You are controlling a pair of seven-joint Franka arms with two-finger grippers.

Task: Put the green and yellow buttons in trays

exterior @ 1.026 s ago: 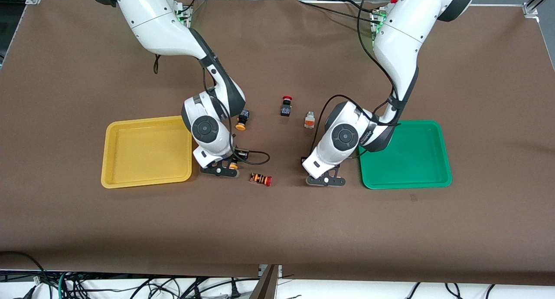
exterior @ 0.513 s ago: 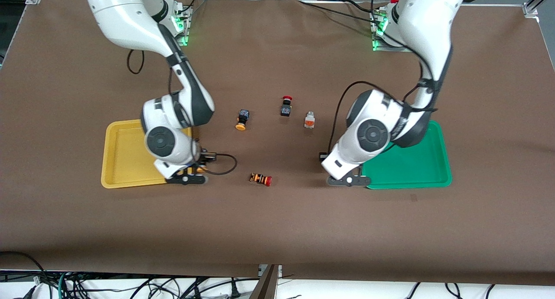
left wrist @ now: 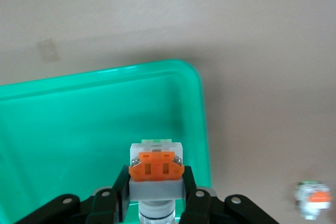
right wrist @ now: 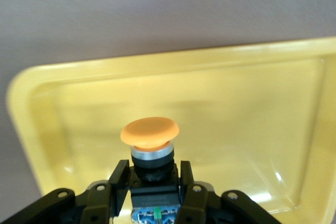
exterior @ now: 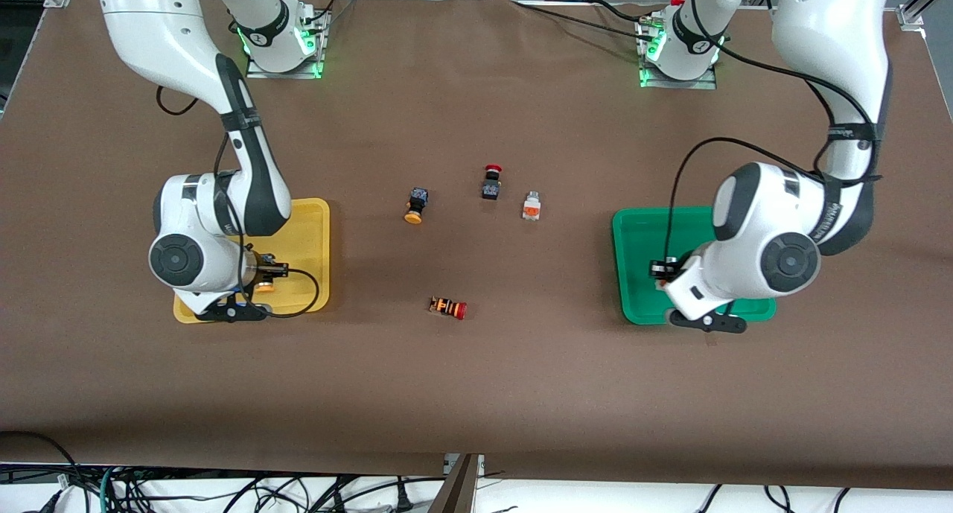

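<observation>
My right gripper (exterior: 259, 273) is shut on a black-bodied button with a round yellow-orange cap (right wrist: 150, 132) and holds it over the yellow tray (exterior: 309, 222), which fills the right wrist view (right wrist: 236, 108). My left gripper (exterior: 660, 269) is shut on a white-grey button with an orange face (left wrist: 156, 163) and holds it over the green tray (exterior: 640, 237), near a corner of it in the left wrist view (left wrist: 79, 119). A second yellow-capped button (exterior: 415, 205) and a second white-grey button (exterior: 531, 205) lie on the table between the trays.
A black-bodied red-capped button (exterior: 491, 182) stands between the two loose buttons. An orange-striped red-capped button (exterior: 448, 307) lies nearer to the front camera. The brown table cloth (exterior: 476, 394) is bare along its front edge.
Both arms have swung outward from the table's middle, each with its button. The right gripper went to over the yellow tray, the left gripper to over the green tray.
</observation>
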